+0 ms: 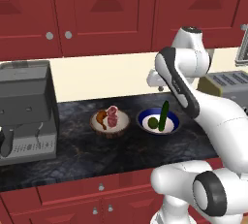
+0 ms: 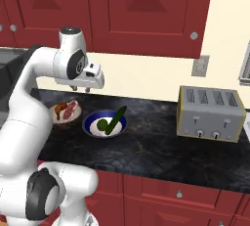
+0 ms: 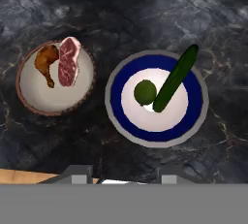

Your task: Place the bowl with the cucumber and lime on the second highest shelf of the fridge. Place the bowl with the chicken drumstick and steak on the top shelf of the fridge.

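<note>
Bowls for the fridge task stand side by side, close but apart, on the dark marbled worktop (image 1: 77,150) beneath red wall cabinets (image 1: 97,9). Largest items: a grey coffee machine (image 1: 26,111) at the worktop's left end and a silver four-slot toaster (image 2: 211,112) well to the right. The blue-rimmed bowl with the cucumber and lime (image 3: 157,99) holds the cucumber (image 3: 175,78), leaning over its rim, just beside the lime (image 3: 145,92). The brown bowl (image 3: 54,77) carries the steak (image 3: 69,61) next to the chicken drumstick (image 3: 46,62). The gripper (image 2: 80,89) hangs above both bowls, touching neither; its fingers (image 3: 81,173) stand partly spread, pinching nothing.
</note>
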Robot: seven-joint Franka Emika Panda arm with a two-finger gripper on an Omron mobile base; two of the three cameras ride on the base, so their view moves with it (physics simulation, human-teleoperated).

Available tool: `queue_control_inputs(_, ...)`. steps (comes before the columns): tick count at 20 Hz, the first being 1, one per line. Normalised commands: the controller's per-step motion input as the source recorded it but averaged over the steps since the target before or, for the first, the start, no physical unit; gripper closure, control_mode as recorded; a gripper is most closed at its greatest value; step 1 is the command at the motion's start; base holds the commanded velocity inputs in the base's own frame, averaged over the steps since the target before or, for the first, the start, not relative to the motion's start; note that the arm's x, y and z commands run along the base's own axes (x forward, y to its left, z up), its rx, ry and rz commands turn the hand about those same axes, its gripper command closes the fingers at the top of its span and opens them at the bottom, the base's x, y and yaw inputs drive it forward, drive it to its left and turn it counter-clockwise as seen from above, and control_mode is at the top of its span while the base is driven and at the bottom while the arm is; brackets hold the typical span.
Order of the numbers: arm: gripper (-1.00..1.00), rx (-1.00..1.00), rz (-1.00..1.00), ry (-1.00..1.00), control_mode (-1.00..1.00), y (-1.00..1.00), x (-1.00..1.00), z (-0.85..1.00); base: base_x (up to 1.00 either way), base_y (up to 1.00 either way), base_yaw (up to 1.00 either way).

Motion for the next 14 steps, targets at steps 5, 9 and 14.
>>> queue_control_inputs(5,-1.00,0.04,-0.06,-0.03,-1.00,-0.47,-0.40,-0.22,0.00,0.00,0.00)
queue_control_inputs(9,-1.00,0.20,-0.30,0.16,-1.00,-0.97,-0.51,-0.48,0.00,0.00,0.00)
queue_control_inputs(14,-1.00,0.08,-0.42,0.20,-1.00,-0.88,-0.07,-0.79,0.00,0.00,0.00)
